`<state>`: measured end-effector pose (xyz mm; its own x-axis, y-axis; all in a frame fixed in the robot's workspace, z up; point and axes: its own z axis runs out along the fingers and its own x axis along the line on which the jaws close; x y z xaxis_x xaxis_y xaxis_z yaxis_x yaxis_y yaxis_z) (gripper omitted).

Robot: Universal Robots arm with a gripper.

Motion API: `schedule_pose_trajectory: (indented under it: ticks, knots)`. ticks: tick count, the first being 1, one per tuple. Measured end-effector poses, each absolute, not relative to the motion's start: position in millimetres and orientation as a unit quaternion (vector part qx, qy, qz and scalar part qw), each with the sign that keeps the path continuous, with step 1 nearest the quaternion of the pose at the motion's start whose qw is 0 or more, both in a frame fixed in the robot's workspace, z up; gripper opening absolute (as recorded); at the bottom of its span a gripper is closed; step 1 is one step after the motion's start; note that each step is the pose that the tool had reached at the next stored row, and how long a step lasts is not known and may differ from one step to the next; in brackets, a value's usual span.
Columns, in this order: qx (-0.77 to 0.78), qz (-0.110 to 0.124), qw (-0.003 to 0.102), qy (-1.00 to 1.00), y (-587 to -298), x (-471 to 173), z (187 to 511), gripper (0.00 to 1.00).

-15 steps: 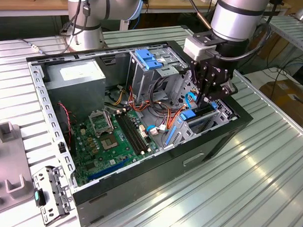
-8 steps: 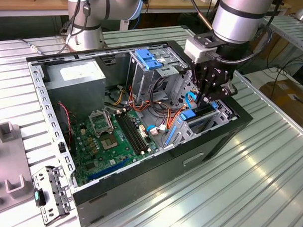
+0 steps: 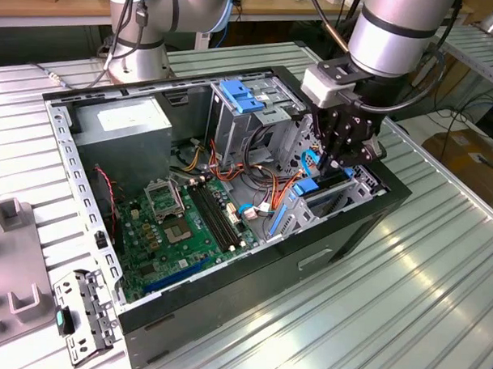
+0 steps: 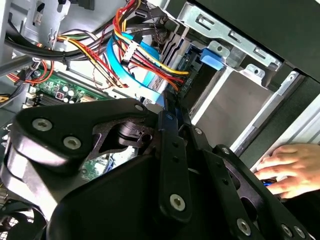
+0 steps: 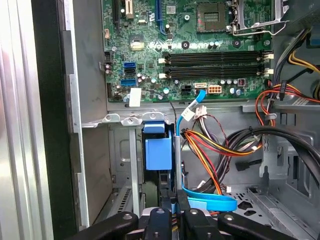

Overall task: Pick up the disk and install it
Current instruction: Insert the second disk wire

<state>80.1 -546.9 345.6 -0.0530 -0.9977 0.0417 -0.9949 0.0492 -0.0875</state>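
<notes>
Claw (image 3: 338,165) clamped on disk (image 5: 155,154), which stands edge-down in the drive bay at the case's (image 3: 354,229) right end; risk: blue cable (image 5: 210,202) and wire bundle (image 5: 220,150) just beside could snag or jam.

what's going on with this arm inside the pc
The arm's black gripper is down inside the open black computer case, at the metal drive bay on the exterior view's right. Its fingers look shut on the upright grey disk with blue plastic rails, which sits partly in the bay. A person's hand is beyond the case's outer side.
</notes>
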Motion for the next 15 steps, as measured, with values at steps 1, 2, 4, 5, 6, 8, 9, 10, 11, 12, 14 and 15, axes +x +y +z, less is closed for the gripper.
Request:
schedule_pose_trajectory:
  ticks: [1,2,4,5,6,8,9,10,11,12,14,15]
  knots:
    - [-0.688,-0.046,0.015,0.724,-547.5,80.1,345.4,0.16]
    - [-0.688,-0.045,0.016,0.724,-548.3,80.2,345.5,0.16]
    - [-0.688,-0.042,0.019,0.724,-549.1,80.1,345.6,0.16]
    - [-0.688,-0.04,0.021,0.724,-549.1,80.1,345.5,0.16]
    - [-0.688,-0.039,0.022,0.725,-549.1,80.1,345.4,0.16]
    - [-0.688,-0.038,0.023,0.725,-549.1,80.2,344.9,0.16]
    - [-0.688,-0.038,0.023,0.725,-549.1,80.2,344.6,0.16]
    - [-0.688,-0.037,0.023,0.725,-549.1,80.1,344.0,0.16]
    - [-0.688,-0.037,0.023,0.725,-549.1,80.2,343.5,0.16]
    - [-0.688,-0.037,0.024,0.725,-549.1,80.2,342.9,0.16]
    - [-0.688,-0.037,0.024,0.725,-549.4,80.1,341.7,0.16]
    - [-0.688,-0.037,0.024,0.725,-549.5,80.1,341.1,0.16]
